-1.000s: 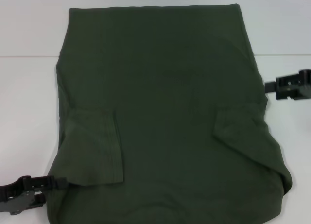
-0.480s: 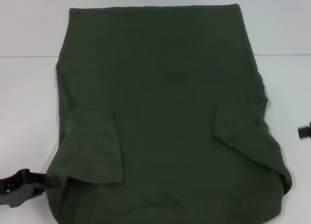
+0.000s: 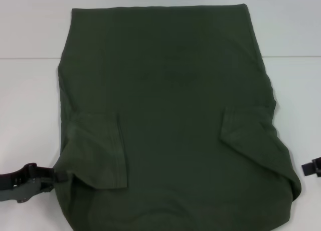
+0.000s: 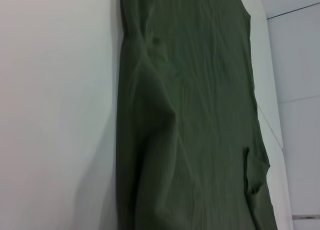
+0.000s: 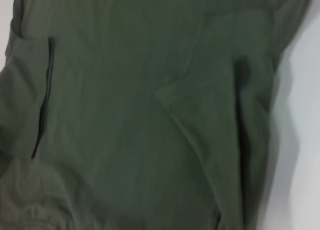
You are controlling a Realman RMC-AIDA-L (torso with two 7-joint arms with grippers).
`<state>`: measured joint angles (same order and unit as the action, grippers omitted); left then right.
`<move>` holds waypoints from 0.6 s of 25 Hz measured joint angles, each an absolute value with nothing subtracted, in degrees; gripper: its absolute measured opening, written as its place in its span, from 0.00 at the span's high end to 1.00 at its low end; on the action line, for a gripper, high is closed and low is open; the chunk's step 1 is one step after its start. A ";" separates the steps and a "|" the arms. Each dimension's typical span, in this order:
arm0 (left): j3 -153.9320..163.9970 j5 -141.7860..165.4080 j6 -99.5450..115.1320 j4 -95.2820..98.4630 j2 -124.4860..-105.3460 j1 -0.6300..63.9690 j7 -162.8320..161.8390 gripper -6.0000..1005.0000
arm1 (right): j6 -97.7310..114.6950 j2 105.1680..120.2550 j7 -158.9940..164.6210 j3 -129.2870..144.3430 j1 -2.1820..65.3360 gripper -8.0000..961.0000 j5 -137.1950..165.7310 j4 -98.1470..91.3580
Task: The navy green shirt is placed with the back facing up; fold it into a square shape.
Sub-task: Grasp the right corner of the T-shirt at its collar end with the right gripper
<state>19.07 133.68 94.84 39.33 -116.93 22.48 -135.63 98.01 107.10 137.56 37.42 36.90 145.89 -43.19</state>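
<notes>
White table (image 3: 30, 90): shirt's near left edge drawn inward (right claw (image 3: 312, 168) lower).

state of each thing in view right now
shirt: flat on the table, back up, both sleeves folded in over the body
left hand: low at the shirt's near left edge
right hand: off the shirt's near right edge, apart from it

- The navy green shirt (image 3: 175, 121) lies flat on the white surface (image 3: 30, 100), plain side up.
- Both short sleeves are folded inward over its body.
</notes>
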 joint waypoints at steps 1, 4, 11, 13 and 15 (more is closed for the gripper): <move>19.07 133.68 94.63 39.15 -116.90 22.58 -135.63 0.96 | 97.64 107.52 137.48 37.93 36.92 0.39 145.90 -43.16; 19.07 133.68 94.34 38.83 -116.85 22.79 -135.62 0.96 | 96.73 108.31 137.55 39.80 36.94 0.39 145.93 -43.09; 19.07 133.68 94.12 38.49 -116.77 23.02 -135.62 0.96 | 94.86 109.76 137.86 40.76 36.92 0.39 147.76 -43.03; 19.07 133.68 94.12 38.48 -116.74 23.10 -135.61 0.96 | 94.41 110.12 138.03 40.76 37.04 0.39 148.59 -43.03; 19.07 133.68 94.10 38.48 -116.70 23.20 -135.62 0.96 | 94.07 110.42 138.04 40.76 37.19 0.39 148.92 -43.03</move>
<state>19.07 133.68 94.10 38.49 -116.70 23.20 -135.62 94.07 110.42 138.04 40.76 37.19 148.92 -43.03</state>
